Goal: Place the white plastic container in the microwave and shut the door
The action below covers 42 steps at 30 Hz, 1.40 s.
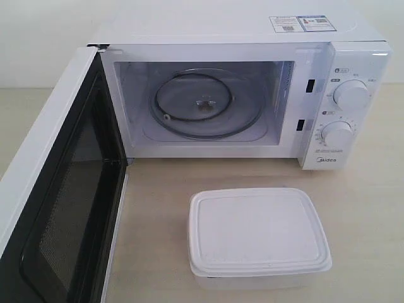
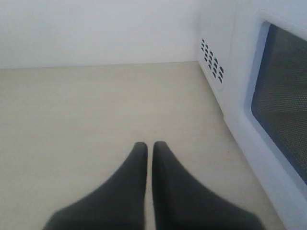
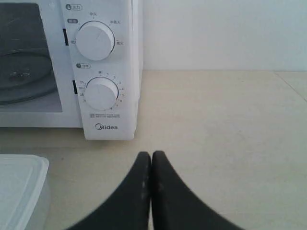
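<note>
Sitting on the desk (image 1: 158,208) just before the microwave (image 1: 319,57) is the white plastic container (image 1: 259,237), lid on; the door (image 1: 57,189) is hanging wide open. The left end effector (image 2: 149,146) and right end effector (image 3: 151,155) are hovering pinched together, gripping nothing.

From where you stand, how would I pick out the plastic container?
Find the white microwave with its door swung open. On the table in front of its opening sits the white plastic container, shallow and rectangular. It is the only lidded box there.
</note>
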Each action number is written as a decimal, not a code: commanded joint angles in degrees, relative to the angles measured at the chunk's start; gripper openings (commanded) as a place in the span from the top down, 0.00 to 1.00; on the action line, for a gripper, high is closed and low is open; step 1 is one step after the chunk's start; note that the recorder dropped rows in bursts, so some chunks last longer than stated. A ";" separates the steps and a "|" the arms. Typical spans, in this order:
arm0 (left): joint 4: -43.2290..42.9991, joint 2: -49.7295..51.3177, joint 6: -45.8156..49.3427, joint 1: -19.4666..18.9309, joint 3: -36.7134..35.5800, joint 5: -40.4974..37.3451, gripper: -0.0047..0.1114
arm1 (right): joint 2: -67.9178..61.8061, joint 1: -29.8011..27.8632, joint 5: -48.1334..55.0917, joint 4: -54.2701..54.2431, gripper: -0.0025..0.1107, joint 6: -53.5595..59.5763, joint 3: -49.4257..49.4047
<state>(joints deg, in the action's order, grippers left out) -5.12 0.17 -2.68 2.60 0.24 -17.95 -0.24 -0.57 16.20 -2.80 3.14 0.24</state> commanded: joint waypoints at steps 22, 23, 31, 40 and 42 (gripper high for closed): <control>-0.09 -0.17 -0.49 -0.15 -0.24 -0.09 0.92 | 0.24 -0.25 -13.89 1.61 0.98 0.93 -0.24; -0.09 -0.17 -0.49 -0.15 -0.24 -0.09 0.92 | 0.24 -0.25 -16.20 1.61 0.98 0.47 -0.24; -0.09 -0.17 -0.49 -0.15 -0.24 -0.09 0.92 | 0.24 -0.25 -50.45 -5.66 0.98 -15.70 -0.24; -0.09 -0.17 -0.49 -0.15 -0.24 -0.09 0.92 | -2.49 -0.14 -26.69 11.07 0.98 -25.96 18.40; -0.09 -0.17 -0.49 -0.15 -0.24 -0.09 0.92 | -5.60 -0.05 -25.47 11.07 0.98 -27.83 21.54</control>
<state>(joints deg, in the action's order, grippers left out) -5.12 0.17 -2.68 2.60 0.24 -17.95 -2.20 -0.57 -14.66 6.12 -21.38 17.61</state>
